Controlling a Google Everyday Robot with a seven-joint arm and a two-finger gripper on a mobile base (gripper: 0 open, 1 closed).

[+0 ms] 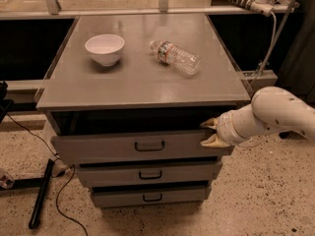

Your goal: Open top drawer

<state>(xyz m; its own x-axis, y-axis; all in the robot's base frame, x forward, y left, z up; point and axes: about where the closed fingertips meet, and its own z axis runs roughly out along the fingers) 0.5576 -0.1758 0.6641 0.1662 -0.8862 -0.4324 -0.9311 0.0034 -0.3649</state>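
The top drawer (98, 149) is the widest of three grey drawers under the cabinet top, with a small black loop handle (149, 146) at its centre. It stands slightly pulled out, with a dark gap above its front. My gripper (210, 132) is at the right end of the drawer front, pointing left. One fingertip (208, 124) is above and behind the front's top edge, the other in front of it. The fingers are closing on that edge. The white arm reaches in from the right.
Two narrower grey drawers (147, 173) sit below. On the cabinet top (133, 82) stand a white bowl (105, 48) and a plastic bottle (175, 57) lying on its side. A black stand and cables (42, 191) lie on the speckled floor at the left.
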